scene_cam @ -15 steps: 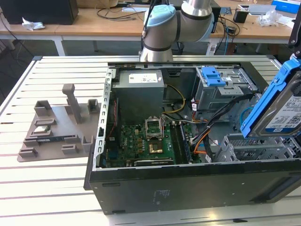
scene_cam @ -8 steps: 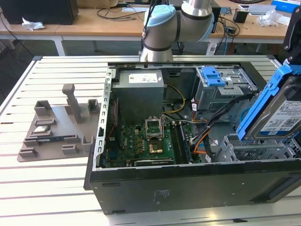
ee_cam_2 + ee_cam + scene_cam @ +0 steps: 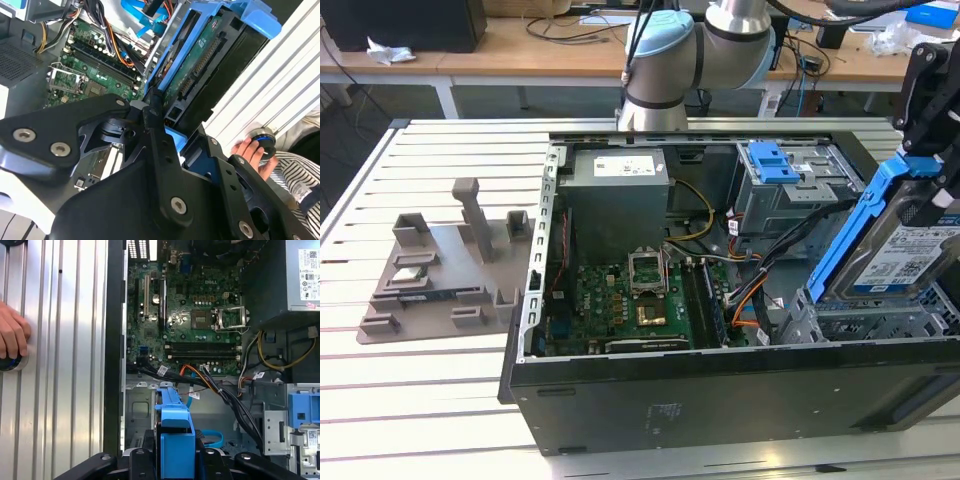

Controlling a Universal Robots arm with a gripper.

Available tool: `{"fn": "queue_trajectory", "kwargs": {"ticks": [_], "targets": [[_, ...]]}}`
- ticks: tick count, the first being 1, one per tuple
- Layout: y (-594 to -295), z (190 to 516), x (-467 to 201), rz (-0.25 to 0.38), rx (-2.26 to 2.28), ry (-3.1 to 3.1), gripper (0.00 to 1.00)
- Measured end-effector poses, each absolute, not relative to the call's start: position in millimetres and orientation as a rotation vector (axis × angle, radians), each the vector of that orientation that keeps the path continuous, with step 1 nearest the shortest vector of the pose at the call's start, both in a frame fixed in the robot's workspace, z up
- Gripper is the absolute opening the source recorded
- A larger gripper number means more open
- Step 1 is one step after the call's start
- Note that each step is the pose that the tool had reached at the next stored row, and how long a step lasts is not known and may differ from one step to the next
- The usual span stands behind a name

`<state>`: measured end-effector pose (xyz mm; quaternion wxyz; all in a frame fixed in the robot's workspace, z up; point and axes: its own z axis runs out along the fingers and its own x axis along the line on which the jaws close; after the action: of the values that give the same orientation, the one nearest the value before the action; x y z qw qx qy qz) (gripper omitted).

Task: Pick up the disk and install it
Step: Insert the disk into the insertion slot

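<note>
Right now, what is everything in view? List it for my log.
computer case: one, black, open, on the table
table: one, white slatted, under the case
motherboard: one, green, on the case floor
power supply box: one, grey, inside the case beside the motherboard
drive cage: one, grey, blue latch on top, inside the case
disk: one, silver-grey with blue rails, tilted over the case at the exterior view's right
parts tray: one, grey, on the table at the exterior view's left
person's hand: one, on a round knob on the table beside the case
robot arm: one, silver and light blue, behind the case
gripper: one, black, shut on the disk
</note>
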<state>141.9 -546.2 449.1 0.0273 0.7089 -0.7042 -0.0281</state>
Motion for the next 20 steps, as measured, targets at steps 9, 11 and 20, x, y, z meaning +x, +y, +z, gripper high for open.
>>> {"fn": "queue_trajectory", "kwargs": {"ticks": [9,11,20], "targets": [[-546.1,436.8,145.0,-0.086,2.189,-2.174,0.37],[-546.1,432.8,145.0,-0.086,2.189,-2.174,0.37],[-546.1,412.8,145.0,-0.086,2.189,-2.174,0.37]]}}
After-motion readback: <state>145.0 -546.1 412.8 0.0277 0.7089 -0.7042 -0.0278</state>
